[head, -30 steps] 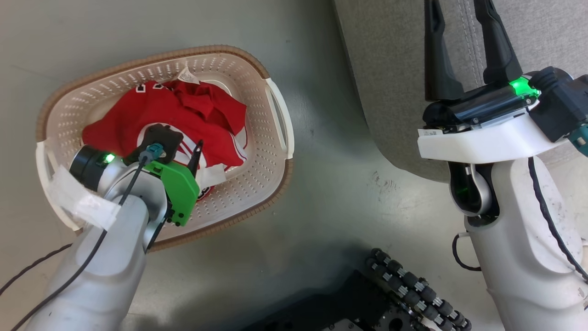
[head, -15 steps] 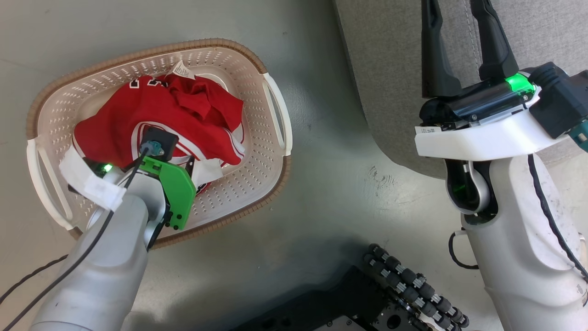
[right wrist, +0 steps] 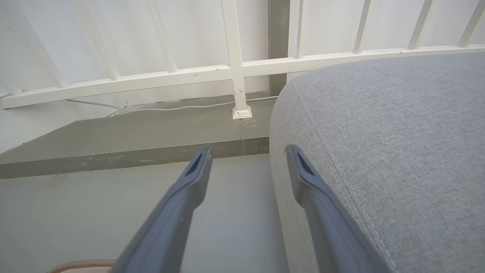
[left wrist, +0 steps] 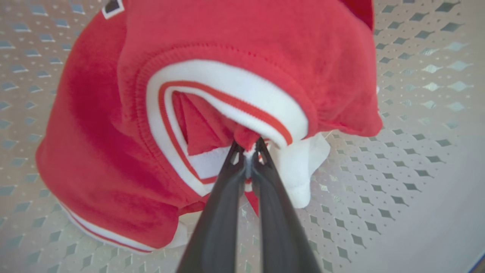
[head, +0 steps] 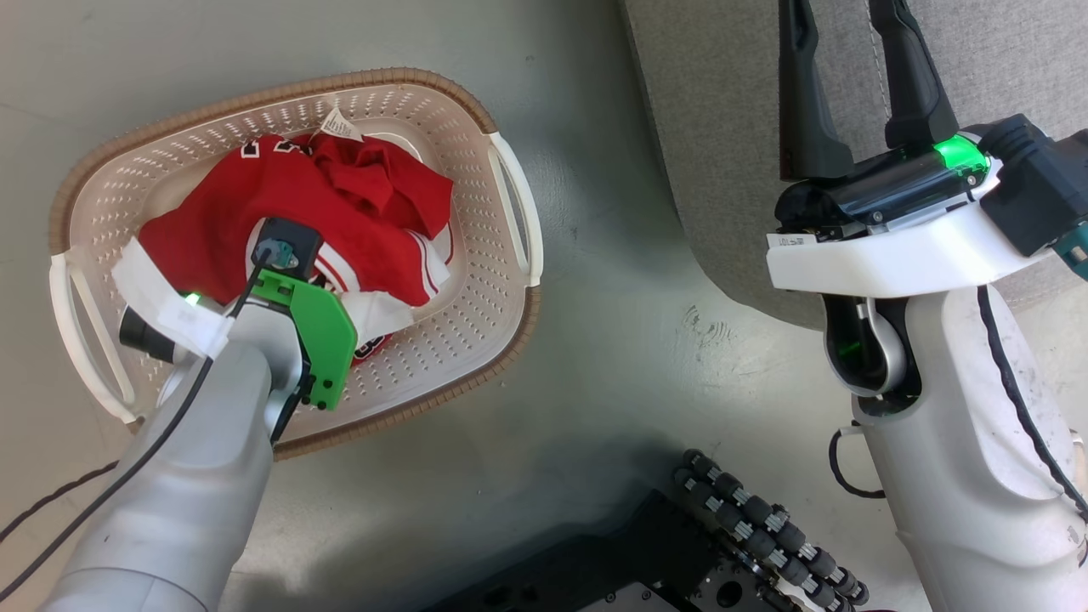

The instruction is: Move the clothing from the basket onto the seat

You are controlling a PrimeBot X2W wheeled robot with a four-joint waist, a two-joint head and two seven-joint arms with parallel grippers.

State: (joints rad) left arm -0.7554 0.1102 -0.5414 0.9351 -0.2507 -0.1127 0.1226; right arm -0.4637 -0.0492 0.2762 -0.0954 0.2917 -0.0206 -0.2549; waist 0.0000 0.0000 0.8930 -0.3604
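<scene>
The clothing (head: 357,204), red with white stripes, lies bunched in the cream basket (head: 501,280) on the floor at the left. My left arm reaches down into the basket. In the left wrist view my left gripper (left wrist: 248,149) is shut on a fold of the clothing (left wrist: 212,49) at its white-and-red trim, and the garment still lies on the perforated basket floor (left wrist: 409,113). My right gripper (head: 837,21) stands open and holds nothing, over the near edge of the grey seat (head: 722,127). The right wrist view shows my right gripper (right wrist: 246,151) beside the seat (right wrist: 398,151).
My own base with black rollers (head: 765,527) sits at the bottom centre. Grey floor (head: 595,382) lies between basket and seat. Beyond the seat are a raised step (right wrist: 132,159), a white railing (right wrist: 235,68) and a thin cable (right wrist: 113,108).
My left wrist has turned and shifted left over the basket, and the finger that showed beside the green bracket is now hidden. The clothing has bunched upward. The head view shifted slightly. The right arm is still.
</scene>
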